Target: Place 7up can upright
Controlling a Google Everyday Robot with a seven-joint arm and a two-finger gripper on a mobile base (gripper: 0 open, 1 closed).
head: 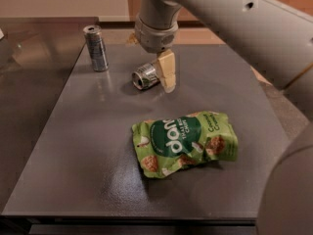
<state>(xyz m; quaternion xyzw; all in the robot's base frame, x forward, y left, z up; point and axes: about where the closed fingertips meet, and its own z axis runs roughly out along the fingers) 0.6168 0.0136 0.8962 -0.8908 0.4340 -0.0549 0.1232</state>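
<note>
The 7up can [145,76] lies on its side on the dark grey table [88,146], its shiny metal top facing front-left. My gripper [167,78] hangs from the grey arm [155,23] and has come down right at the can's right end, covering that part of it. Whether it touches the can cannot be told.
A taller, slim dark silver can [96,48] stands upright at the table's back left. A crumpled green snack bag [185,142] lies in front of the 7up can, towards the right. The table's right edge runs close to the arm's lower link [288,195].
</note>
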